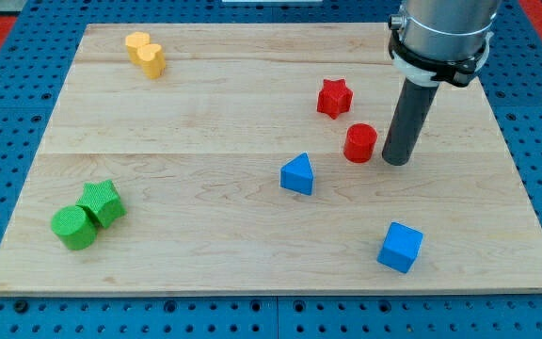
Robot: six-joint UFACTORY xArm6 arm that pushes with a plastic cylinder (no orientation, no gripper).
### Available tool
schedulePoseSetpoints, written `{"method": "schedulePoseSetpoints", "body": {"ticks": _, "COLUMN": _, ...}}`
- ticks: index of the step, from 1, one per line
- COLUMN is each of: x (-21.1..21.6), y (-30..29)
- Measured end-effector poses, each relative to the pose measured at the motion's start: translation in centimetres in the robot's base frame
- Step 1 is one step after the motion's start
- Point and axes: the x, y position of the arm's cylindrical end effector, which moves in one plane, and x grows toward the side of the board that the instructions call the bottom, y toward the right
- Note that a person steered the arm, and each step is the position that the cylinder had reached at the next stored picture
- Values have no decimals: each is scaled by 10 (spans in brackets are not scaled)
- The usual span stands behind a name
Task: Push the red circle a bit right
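Red circle point(360, 143): one unit, a short red cylinder standing on the wooden board point(252, 254), just to the view's left of my tip point(396, 162). A narrow strip of board shows between the two; contact cannot be confirmed.

Block count, eight in total:
- Red, two: the red circle and one red star point(334, 97), which sits toward the view's top and left of my tip, near the circle but apart from it.
- Blue, two: one blue cube point(401, 247), toward the view's bottom of my tip and well apart; one blue triangular block point(297, 174), to the view's left and slightly toward the bottom, beyond the red circle.
- Green, two: one green star point(102, 201) and one green cylinder point(73, 228), touching each other, far to the view's left and toward the bottom.
- Yellow, two: a yellow hexagonal block and a yellow heart-like block point(146, 53), close together, far to the view's left and toward the top.

Obstructions: my tip itself occupies the board on the circle's right side. Beyond my tip, toward the view's right, no block stands on the board.

Arm pose: the dark rod descends nearly upright from a grey cylindrical housing point(440, 33) at the view's top right, its lower end resting at board level. The end effector is a plain rod with no closing parts; it grips nothing.
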Motion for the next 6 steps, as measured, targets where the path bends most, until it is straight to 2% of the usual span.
{"method": "schedulePoseSetpoints", "body": {"ticks": 1, "x": -2, "y": -63}}
{"method": "schedulePoseSetpoints", "body": {"ticks": 2, "x": -18, "y": -96}}
{"method": "schedulePoseSetpoints", "body": {"ticks": 3, "x": -14, "y": -102}}
{"method": "schedulePoseSetpoints", "body": {"ticks": 4, "x": -29, "y": -151}}
{"method": "schedulePoseSetpoints", "body": {"ticks": 5, "x": -63, "y": -148}}
{"method": "schedulePoseSetpoints", "body": {"ticks": 6, "x": -67, "y": -116}}
